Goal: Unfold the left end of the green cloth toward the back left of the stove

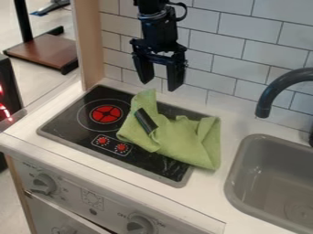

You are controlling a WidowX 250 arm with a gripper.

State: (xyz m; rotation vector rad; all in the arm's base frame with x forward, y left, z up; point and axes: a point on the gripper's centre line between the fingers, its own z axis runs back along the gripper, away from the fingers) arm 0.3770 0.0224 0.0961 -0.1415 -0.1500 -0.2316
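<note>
The black gripper (160, 84) hangs above the back of the stove, in front of the tiled wall, with its two fingers spread apart and nothing between them. Below it, a crumpled green cloth (186, 139) lies over the right part of the black stove top (76, 130), its right end lying past the stove's edge on the counter. A short black object (146, 121) rests on the left part of the cloth; its lower end meets a fold. One peak of the cloth stands up just under the gripper.
To the right are a grey sink (240, 183) and a dark curved faucet (272, 93). White tiles (235, 50) line the back. A wooden post (90, 41) rises at the stove's back left. Knobs (44, 183) sit on the front panel.
</note>
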